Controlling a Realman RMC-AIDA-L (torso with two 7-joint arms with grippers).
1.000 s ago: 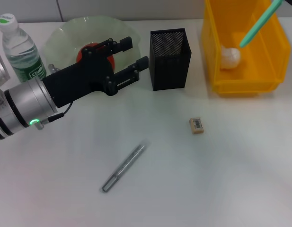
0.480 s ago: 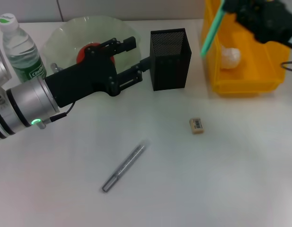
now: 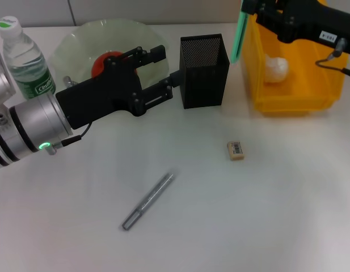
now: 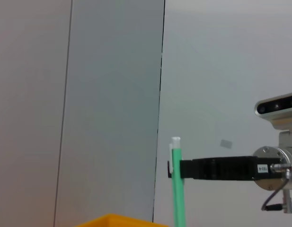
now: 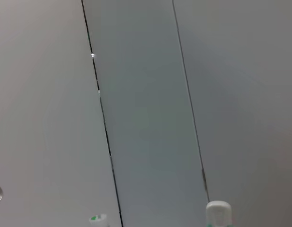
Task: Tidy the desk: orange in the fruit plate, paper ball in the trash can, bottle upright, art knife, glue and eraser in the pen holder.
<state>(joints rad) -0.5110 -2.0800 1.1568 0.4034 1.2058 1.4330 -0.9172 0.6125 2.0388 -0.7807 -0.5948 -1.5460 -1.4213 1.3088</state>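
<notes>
- One bottle [image 3: 24, 54] stands upright at the far left of the desk [image 3: 265, 226], its white-and-green cap on top.
- One fruit plate [image 3: 78, 42] sits just beside the bottle, and the one orange [image 3: 101, 62] lies in it, partly hidden behind my left arm.
- My left gripper [image 3: 163, 71] reaches from the near left across the plate's front edge toward the pen holder. Its two black fingers [image 3: 155, 52] are spread apart with nothing between them, the nearer one ending just beside the holder's left wall.
- One glue [image 3: 147, 201] stick lies flat on the bare desk toward the near side, slanted, well apart from everything else.
- One pen holder [image 3: 203, 73] stands upright near the middle of the far side, between the plate and the trash can.
- One eraser [image 3: 236, 149] lies flat on the desk, nearer to me than the holder, barcode label facing up.
- One art knife [image 3: 238, 34] hangs almost vertical in the air, above the gap between the pen holder and the trash can, tip pointing down.
- My right gripper [image 3: 251, 8] comes in from the far right, level above the trash can, and is clamped on the knife's upper part; the left wrist view shows the black fingers [image 4: 176, 169] pinching it from the side.
- One trash can [image 3: 294, 102] stands at the far right, with the one paper ball [image 3: 275, 69] lying inside it.
</notes>
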